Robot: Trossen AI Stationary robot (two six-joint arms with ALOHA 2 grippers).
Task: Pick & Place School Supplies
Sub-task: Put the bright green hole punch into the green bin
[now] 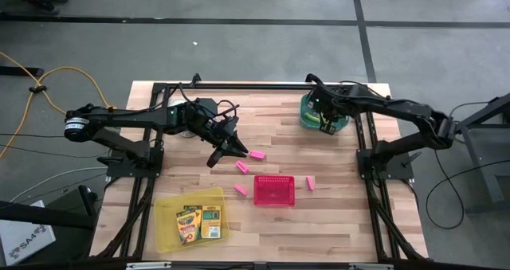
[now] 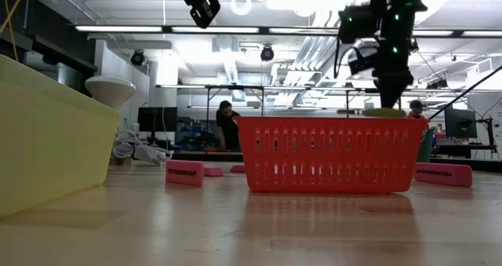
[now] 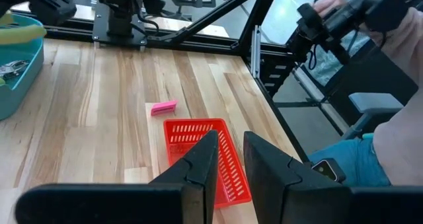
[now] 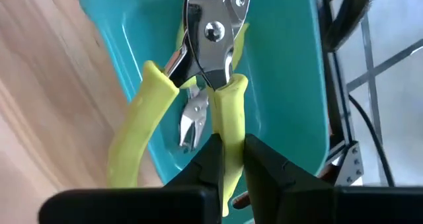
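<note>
Pinching one lime handle of the pliers, the right gripper hangs directly over the teal tray. So narrow a hold could let them swing or slip. The left gripper, slightly parted and empty, waits high above the table.

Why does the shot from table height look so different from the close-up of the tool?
In the low view, bright ceiling lights backlight the arms into silhouettes, and the red basket reflects softly on the table. In the right wrist view, the tool glints sharply, while the right end effector gripping its handle looks blurred.
</note>
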